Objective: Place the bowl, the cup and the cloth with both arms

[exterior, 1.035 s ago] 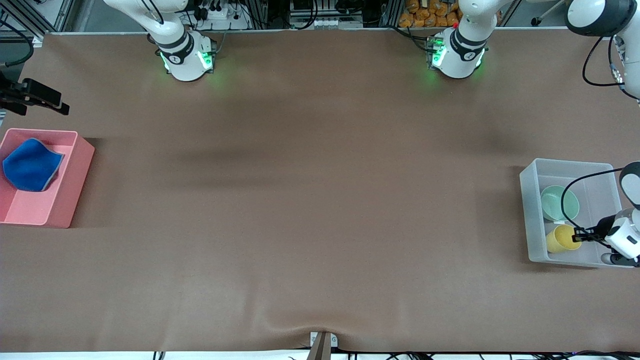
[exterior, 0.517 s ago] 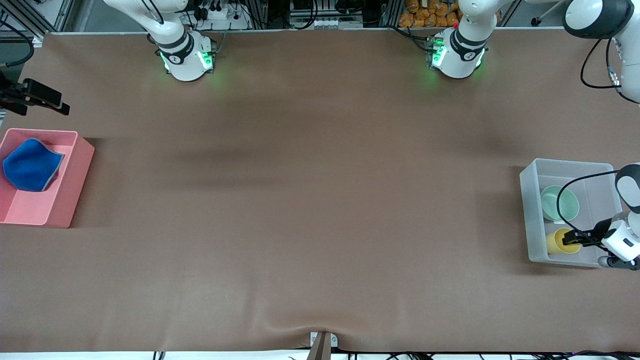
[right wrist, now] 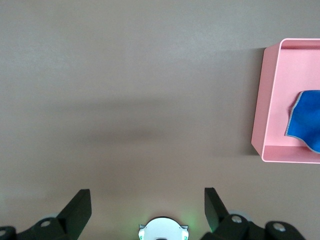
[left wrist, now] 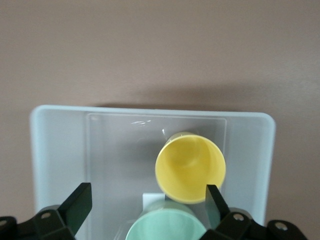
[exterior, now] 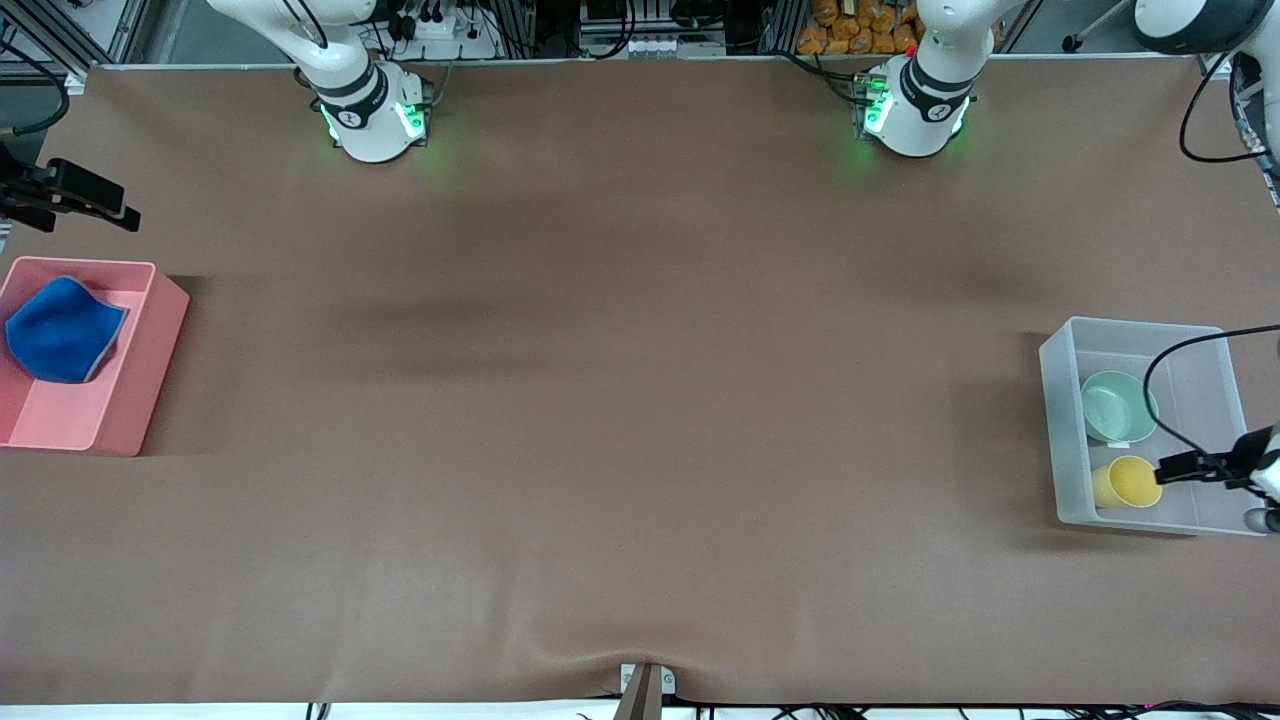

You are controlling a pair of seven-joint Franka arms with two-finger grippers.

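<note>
At the left arm's end of the brown table stands a translucent white rectangular plastic bin, and both vessels of the task sit inside it. The small pale mint green glossy bowl rests upright on the bin's floor, farther from the front camera than the small yellow tapered plastic cup, which stands upright just beside the bowl, its open mouth facing up toward the left wrist camera. In that wrist view the bowl shows only as a green rim between the fingers.

The left gripper hangs over the bin, just beside the cup's mouth, with its black fingers spread wide apart and nothing between them; neither finger touches the cup.

At the right arm's end of the table sits a pink rectangular plastic tray. The soft royal-blue cloth with a thin grey stitched edge lies crumpled inside it, in the part of the tray farther from the front camera.

The right gripper waits above the table edge near the pink tray, clear of it. Its wrist view shows the fingers released and wide apart over bare brown table, with the tray and a corner of the cloth off to one edge.
</note>
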